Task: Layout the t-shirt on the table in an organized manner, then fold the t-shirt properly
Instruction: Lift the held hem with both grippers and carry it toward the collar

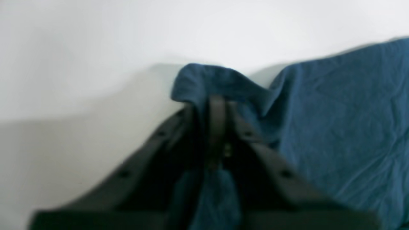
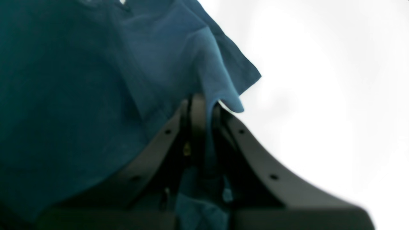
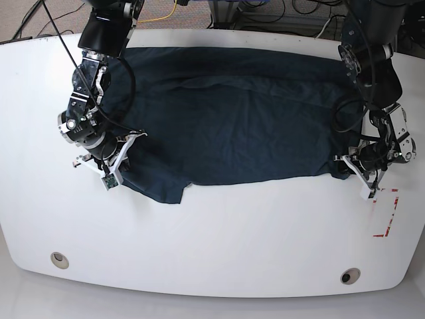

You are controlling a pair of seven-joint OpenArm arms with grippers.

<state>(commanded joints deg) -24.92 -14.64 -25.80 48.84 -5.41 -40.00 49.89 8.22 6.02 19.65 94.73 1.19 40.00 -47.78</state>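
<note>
Presently we list the t-shirt (image 3: 232, 119) spread on the table (image 3: 219, 246), its edges pinched by left gripper (image 1: 217, 102) and right gripper (image 2: 204, 102).

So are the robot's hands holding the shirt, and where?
Yes. Both hold the t-shirt. The left gripper pinches a bunched edge at one end, the right gripper an edge fold at the other; which part of the shirt cannot be told.

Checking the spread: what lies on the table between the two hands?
In the base view, only the t-shirt spans from the right hand to the left hand; nothing else.
</note>
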